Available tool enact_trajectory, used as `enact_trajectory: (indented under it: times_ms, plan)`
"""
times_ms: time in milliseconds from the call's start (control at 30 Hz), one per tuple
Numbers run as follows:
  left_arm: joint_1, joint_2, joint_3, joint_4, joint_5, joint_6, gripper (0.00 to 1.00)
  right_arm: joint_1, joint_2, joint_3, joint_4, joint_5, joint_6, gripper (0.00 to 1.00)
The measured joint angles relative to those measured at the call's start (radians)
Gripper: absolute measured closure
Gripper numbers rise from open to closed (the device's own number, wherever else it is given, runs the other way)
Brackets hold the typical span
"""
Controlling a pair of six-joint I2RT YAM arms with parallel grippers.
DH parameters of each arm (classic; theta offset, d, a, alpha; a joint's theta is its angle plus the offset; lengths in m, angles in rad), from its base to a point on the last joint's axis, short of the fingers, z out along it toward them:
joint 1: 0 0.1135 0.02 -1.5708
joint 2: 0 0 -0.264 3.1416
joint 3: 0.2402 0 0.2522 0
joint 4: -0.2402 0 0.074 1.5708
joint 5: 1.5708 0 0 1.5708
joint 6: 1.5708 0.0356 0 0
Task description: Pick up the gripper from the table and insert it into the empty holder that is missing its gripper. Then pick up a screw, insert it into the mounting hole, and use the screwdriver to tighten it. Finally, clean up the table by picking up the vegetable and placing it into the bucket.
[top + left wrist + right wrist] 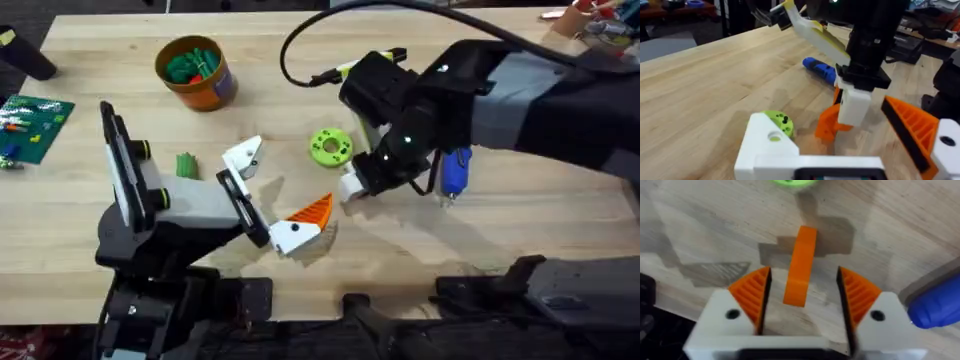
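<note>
The small loose orange gripper (801,265) stands on the table between my right gripper's (804,275) orange ribbed pads, with a gap on each side. In the left wrist view the orange gripper (829,122) sits under the right arm's white finger (854,102). My left gripper (272,192) is held open above the table. Its far jaw is the bare white holder (243,157) and its near jaw carries an orange wedge (315,210). The blue-handled screwdriver (455,170) lies just right of my right gripper (355,185). The dark-green vegetable (186,165) lies left of the holder. The orange-brown bucket (195,72) stands at the back left.
A lime-green ring (330,146) with small dark pins on it lies between the holder and the right arm. Green pieces sit inside the bucket. A green board (35,125) lies at the far left edge. A black cable (300,40) loops behind the right arm.
</note>
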Motion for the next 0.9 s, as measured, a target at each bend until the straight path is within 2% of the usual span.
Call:
enact_trajectory:
  times_ms: [133,167,567,900]
  plan:
    - [0.000,0.000,0.000,0.000,0.000,0.000,0.010,0.000,0.000,0.000,0.004,0.002,0.003,0.903]
    - [0.000,0.000,0.000,0.000,0.000,0.000,0.010,0.000,-0.001,0.000,0.007,0.003,0.008,0.968]
    - [0.000,0.000,0.000,0.000,0.000,0.000,0.010,0.000,-0.009,0.025,0.010,0.005,0.007,0.982]
    - [0.000,0.000,0.000,0.000,0.000,0.000,0.010,0.000,-0.125,0.133,-0.014,0.005,0.007,0.983]
